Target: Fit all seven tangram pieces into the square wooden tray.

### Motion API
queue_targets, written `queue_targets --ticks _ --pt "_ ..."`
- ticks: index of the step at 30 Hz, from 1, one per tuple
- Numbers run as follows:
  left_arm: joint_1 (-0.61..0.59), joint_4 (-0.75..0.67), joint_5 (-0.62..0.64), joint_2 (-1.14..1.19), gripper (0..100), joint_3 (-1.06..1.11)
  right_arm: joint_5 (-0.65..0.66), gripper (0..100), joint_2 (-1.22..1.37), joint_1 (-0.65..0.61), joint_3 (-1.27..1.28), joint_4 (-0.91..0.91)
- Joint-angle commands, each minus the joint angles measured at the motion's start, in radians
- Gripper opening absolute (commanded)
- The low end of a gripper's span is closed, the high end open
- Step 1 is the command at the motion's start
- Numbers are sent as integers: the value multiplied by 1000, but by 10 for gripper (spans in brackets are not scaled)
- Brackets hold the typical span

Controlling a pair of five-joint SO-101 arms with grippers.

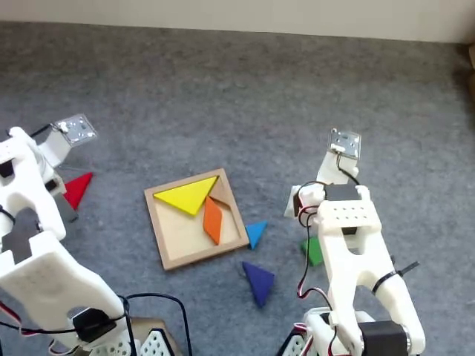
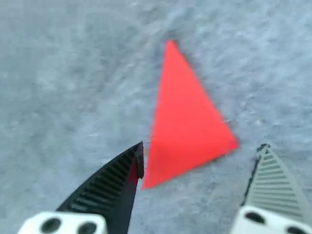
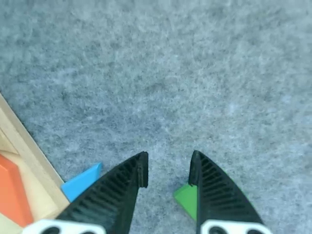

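The square wooden tray [image 1: 208, 256] lies skewed mid-table, holding a yellow triangle [image 1: 185, 196] along its far rim and an orange parallelogram [image 1: 213, 219] just below it. A light blue triangle [image 1: 255, 233] lies just beside the tray's right rim, with a dark blue triangle [image 1: 259, 282] and a green piece [image 1: 312, 252] nearer the front edge. A red triangle [image 1: 77, 189] lies flat near the left edge.

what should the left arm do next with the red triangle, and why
Probably lower the left pincer a little and shut it on the red triangle: the pincer is open and straddles the triangle's wide end, and the piece lies flat on the carpet, outside the tray.
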Motion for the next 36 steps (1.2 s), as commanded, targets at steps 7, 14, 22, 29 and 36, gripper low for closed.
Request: queue_targets --ticks 7,14,22,29,36 --pt "-1 3 -222 -15 348 -110 -3 149 -48 12 -7 -16" --pt "12 -18 -224 182 348 -176 -3 149 -48 12 -7 -16" --pt "15 5 -222 326 348 -259 -3 149 -48 12 -8 -16" --pt "16 187 -226 282 347 -263 -3 149 -48 12 -8 -16" --pt "38 319 -226 220 202 -262 -3 149 -48 12 -8 -16"
